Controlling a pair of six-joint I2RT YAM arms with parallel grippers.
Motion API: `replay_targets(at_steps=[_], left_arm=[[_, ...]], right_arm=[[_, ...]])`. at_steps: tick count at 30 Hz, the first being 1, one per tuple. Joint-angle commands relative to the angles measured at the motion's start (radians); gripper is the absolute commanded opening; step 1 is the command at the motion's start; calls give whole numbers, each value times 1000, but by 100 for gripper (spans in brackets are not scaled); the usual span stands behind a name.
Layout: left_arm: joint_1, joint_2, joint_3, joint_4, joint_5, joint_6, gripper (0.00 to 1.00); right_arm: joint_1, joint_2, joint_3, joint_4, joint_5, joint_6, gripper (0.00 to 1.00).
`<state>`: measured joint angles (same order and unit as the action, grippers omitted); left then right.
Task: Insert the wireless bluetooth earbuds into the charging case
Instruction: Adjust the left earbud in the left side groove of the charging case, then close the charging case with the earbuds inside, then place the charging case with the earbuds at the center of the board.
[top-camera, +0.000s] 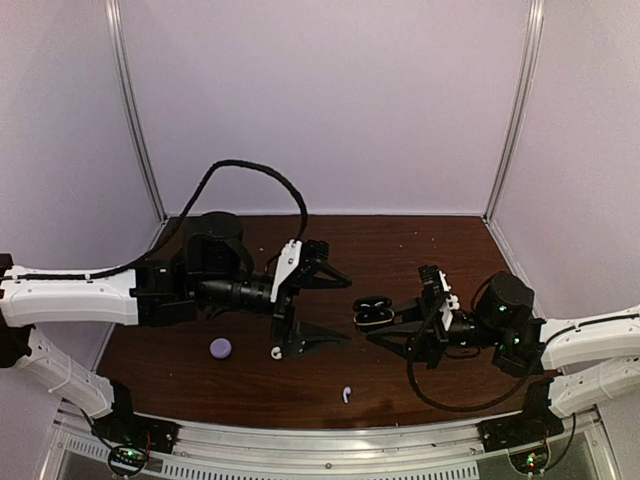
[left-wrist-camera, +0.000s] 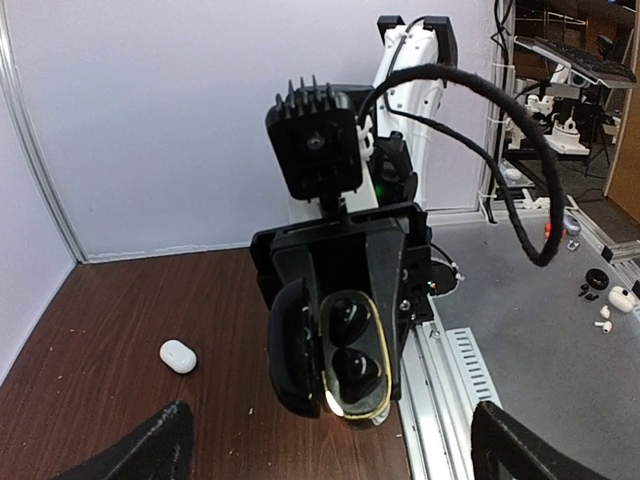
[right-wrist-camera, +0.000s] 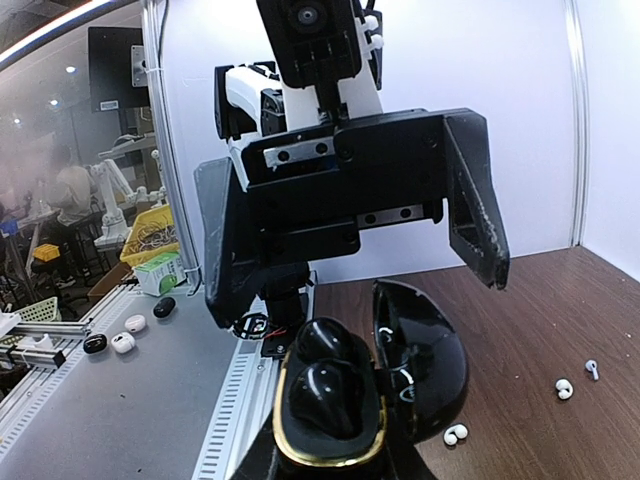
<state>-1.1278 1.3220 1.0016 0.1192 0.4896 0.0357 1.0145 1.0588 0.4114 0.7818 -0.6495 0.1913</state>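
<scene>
1. The right gripper (top-camera: 382, 322) is clamped on the open black charging case (right-wrist-camera: 335, 405); two black earbuds (right-wrist-camera: 318, 345) appear seated in its wells.
2. The left gripper (top-camera: 347, 309) stands wide open and empty; it faces the case.
3. Seemingly left: lid unclosed; white earbuds (right-wrist-camera: 456, 434) lie loose on the table (top-camera: 400, 250).

Dim overhead view; wrist views brighter, mildly warped.

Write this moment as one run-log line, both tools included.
left tool: open, empty | right tool: shut on open charging case | black earbuds: in case
</scene>
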Motion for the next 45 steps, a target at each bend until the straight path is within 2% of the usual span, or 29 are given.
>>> replay_targets(at_steps=[1,11,17,25,27,36,40,45], left_arm=[[-13,32,-1,109,57,-11,98],[-47,69,25,97,46,43,98],[-84,67,48,37,39,111,96],[-83,47,36,35,-28,121,95],[-83,39,35,40,-61,104,97],[-34,20,28,75,-113,-3,98],[26,9,54,72,-189,-112,98],[125,15,137,41,-212,-270,98]], right_arm=[[-5,10,10,14,14,23,0],[-18,37,20,27,-3,43,0],[-44,46,8,50,-9,79,0],[-98,83,-2,93,-31,145,0],[-111,85,-6,103,-35,156,0],[-174,94,-16,101,-44,188,0],[-211,115,-8,67,-23,203,0],[-260,152,11,11,-2,203,0]])
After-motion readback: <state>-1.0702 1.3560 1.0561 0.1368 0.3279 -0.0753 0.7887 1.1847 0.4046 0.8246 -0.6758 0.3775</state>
